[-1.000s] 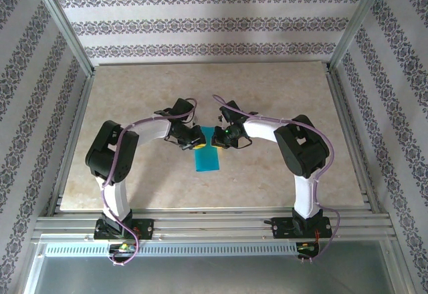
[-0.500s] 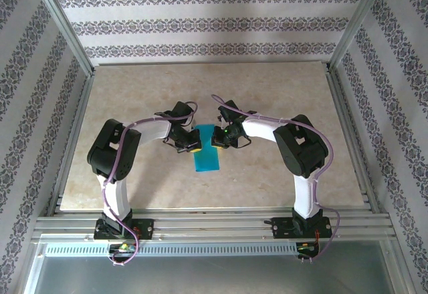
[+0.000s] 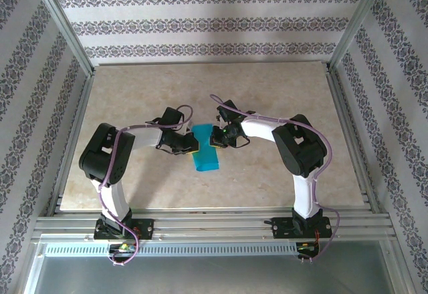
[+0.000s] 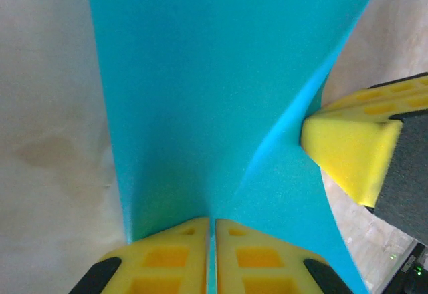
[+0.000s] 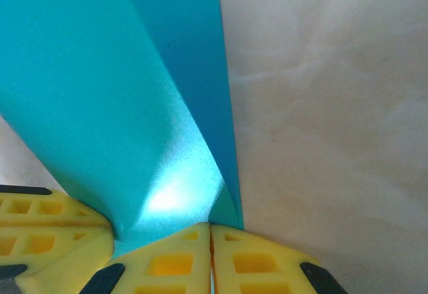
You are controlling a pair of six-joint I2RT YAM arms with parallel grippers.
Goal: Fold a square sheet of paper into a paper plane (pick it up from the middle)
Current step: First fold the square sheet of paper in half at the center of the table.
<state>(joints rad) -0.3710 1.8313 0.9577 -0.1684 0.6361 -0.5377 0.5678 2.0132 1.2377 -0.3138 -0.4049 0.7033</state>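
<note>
We find the teal sheet of paper (image 3: 206, 159) near the middle of the desk (image 3: 281, 93), between the two arms, partly folded over. The left pincer (image 4: 212, 254) is nearly closed on one edge of the sheet. The right pincer (image 5: 210, 257) is clamped on the opposite edge, the two nearly touching.

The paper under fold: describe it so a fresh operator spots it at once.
On the beige table, look at the centre, where the left gripper and right gripper meet. Both pinch the teal-blue paper sheet, partly folded, one flap lifted. Nothing else there is blue.
</note>
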